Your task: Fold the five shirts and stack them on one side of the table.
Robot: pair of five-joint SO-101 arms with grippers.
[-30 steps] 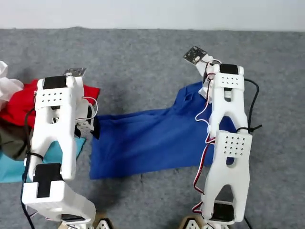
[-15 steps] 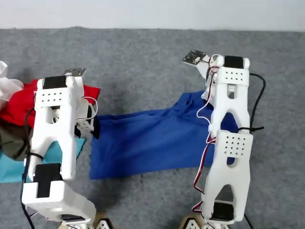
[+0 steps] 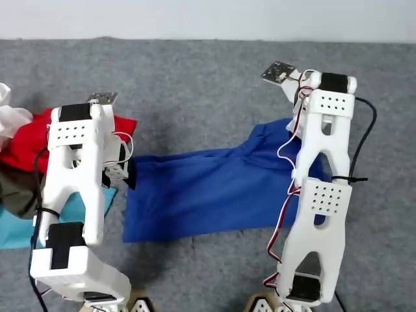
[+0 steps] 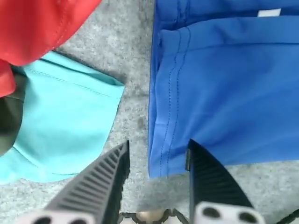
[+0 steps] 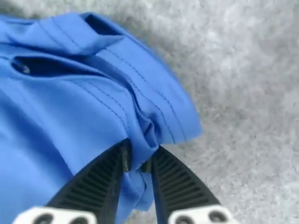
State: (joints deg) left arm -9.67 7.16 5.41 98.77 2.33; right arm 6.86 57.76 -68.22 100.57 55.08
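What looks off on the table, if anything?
The blue shirt isn't flat: its end is bunched, pinched in the right gripper. Beside the left arm, the red shirt, teal shirt and dark shirt lie in a crumpled, unfolded heap.

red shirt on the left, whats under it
A dark shirt pokes out from beneath the red shirt, with a teal shirt seemingly lowest. How far either runs under the red is covered.
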